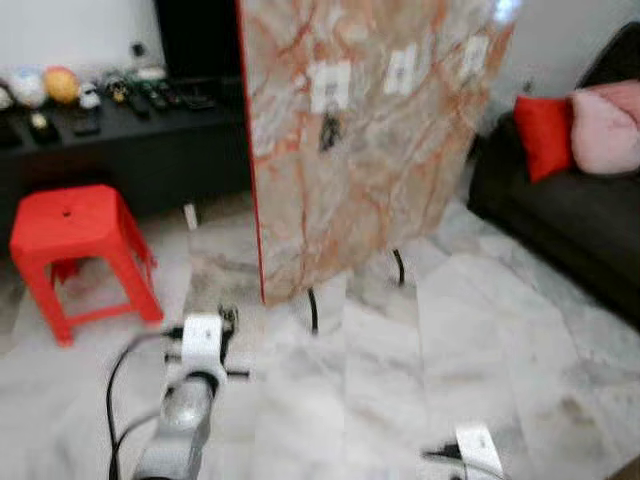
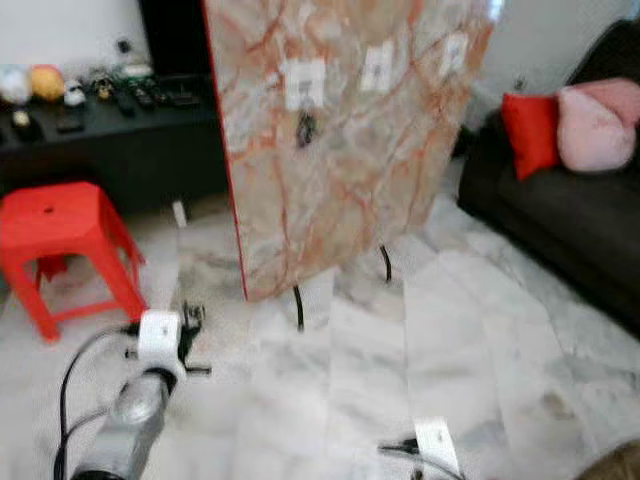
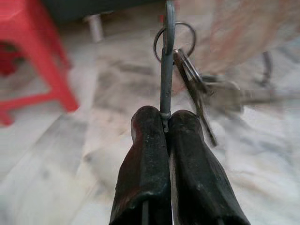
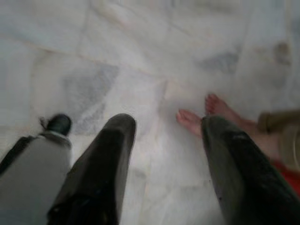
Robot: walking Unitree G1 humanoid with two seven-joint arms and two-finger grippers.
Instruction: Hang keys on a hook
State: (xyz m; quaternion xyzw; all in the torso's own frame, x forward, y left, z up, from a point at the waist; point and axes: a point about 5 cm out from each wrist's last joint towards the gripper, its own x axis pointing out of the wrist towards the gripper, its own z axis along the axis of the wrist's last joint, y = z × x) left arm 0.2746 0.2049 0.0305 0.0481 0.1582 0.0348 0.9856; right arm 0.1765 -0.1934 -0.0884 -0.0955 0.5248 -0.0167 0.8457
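L gripper [image 3: 165, 123] pinched tight on stiff metal rod; keys [image 3: 201, 89] dangle from ring [image 3: 174, 37] at rod tip, high over floor. Light, swingy, slippery — keep grip on rod. R gripper [image 4: 166, 159] fingers apart, idle.

marble floor [image 1: 420, 350] | red stool [image 1: 75, 240] | dk sofa [image 1: 570, 220] | blk console [image 1: 120, 130]

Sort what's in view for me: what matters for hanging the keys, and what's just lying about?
For the job:
- keys, pinched in the left pincer
- marble board with white hooks; one already holds a dark bunch

Lying about:
- red stool
- dark sofa with cushions
- clutter on the black console
- right pincer, idle and open
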